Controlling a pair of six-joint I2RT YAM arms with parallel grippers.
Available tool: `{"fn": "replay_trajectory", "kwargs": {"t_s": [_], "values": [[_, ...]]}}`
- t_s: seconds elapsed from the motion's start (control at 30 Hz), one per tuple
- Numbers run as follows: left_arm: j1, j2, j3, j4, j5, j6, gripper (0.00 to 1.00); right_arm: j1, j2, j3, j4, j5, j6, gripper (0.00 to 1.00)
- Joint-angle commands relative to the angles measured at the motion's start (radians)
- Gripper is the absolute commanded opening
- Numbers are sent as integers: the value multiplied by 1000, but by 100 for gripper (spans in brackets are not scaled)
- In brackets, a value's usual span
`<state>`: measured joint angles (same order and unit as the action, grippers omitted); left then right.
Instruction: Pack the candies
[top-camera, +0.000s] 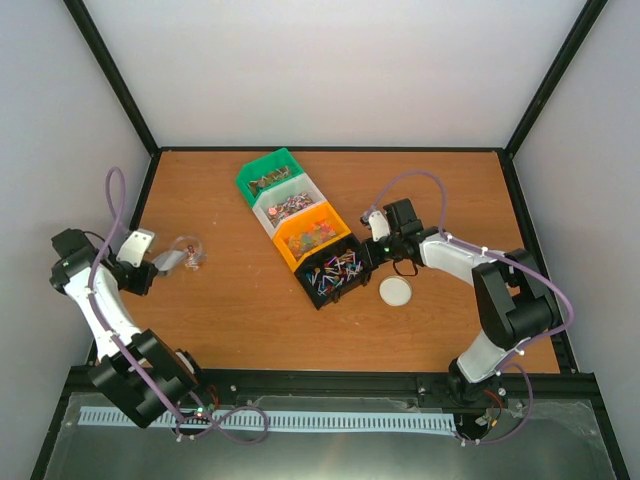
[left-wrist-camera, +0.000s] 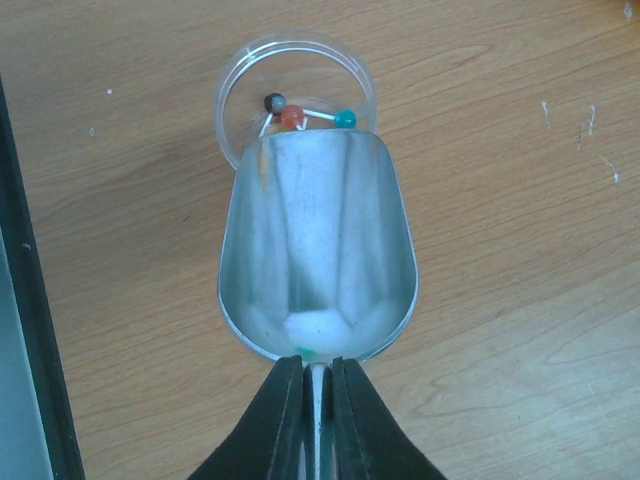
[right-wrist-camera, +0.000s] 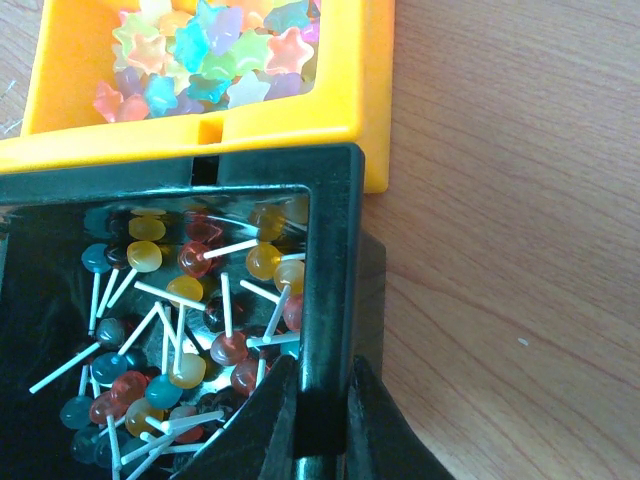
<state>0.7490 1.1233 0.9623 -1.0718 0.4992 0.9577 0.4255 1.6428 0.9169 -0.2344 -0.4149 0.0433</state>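
My left gripper is shut on the handle of a metal scoop, whose lip reaches over the near rim of a clear round container. Three lollipops lie in that container; the scoop's bowl looks empty apart from a small green speck at its back. In the top view the scoop and container are at the left. My right gripper is shut on the right wall of the black bin, which is full of stick lollipops.
Four bins stand in a diagonal row: green, white, orange with star-shaped sweets, and black. A white round lid lies right of the black bin. A black frame edges the table.
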Motion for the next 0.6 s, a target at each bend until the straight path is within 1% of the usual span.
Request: {"fn": "replay_trajectory", "kwargs": {"t_s": [0.0, 0.13, 0.23, 0.57], "values": [[-38, 3, 53, -6, -22, 9, 1, 1, -23, -26, 26, -29, -22, 5], [-70, 16, 70, -3, -44, -2, 1, 1, -23, -26, 20, -34, -22, 12], [-84, 31, 86, -4, -64, -2, 1, 1, -23, -26, 17, -41, -21, 19], [-97, 53, 132, -55, -87, 70, 1, 1, -29, -21, 15, -57, -20, 47]]}}
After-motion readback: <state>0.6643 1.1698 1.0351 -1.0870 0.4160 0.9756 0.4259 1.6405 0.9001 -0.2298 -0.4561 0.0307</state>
